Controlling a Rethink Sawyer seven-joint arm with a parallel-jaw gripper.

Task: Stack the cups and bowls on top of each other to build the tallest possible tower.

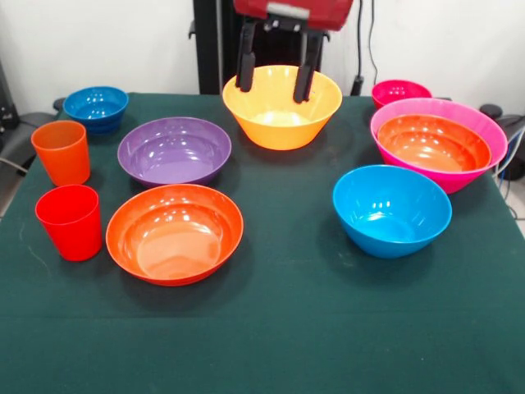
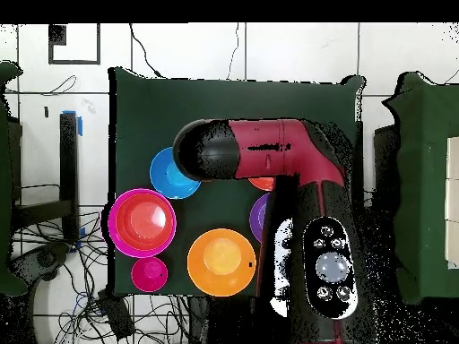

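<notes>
- Fingers spread wide and empty; the gripper hangs high in front of the yellow bowl, far centre.
- Purple bowl sits just left, with an orange bowl nearer.
- Tower at right: pink bowl holding an orange one.
- Blue bowl lies near the tower.
- Two cups stand at left.

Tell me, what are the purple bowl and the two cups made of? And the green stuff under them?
The purple bowl looks like glossy plastic: the lights make bright spots inside it. The orange cup and the red cup look like plastic too, smooth with a softer shine. The green table cover is probably cloth or felt: it is dull, with no reflections.
</notes>
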